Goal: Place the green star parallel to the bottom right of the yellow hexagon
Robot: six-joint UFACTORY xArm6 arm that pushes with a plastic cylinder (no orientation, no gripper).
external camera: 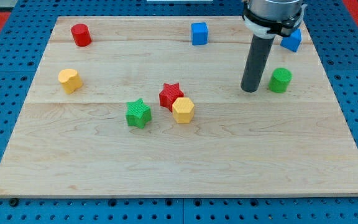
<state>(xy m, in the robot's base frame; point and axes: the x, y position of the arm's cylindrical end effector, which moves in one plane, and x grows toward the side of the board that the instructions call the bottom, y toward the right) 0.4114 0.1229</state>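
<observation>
The green star (138,114) lies left of the board's middle. The yellow hexagon (183,110) sits just to its right, with a gap between them, and touches the red star (170,95) at its upper left. My tip (250,89) rests on the board well to the right of these blocks, just left of the green cylinder (280,80). The rod stands upright and touches no block.
A red cylinder (81,35) is at the upper left, a yellow block (70,80) at the left, a blue cube (199,33) at the top middle, and a blue block (291,40) at the upper right behind the rod. The wooden board (179,168) lies on a blue pegboard.
</observation>
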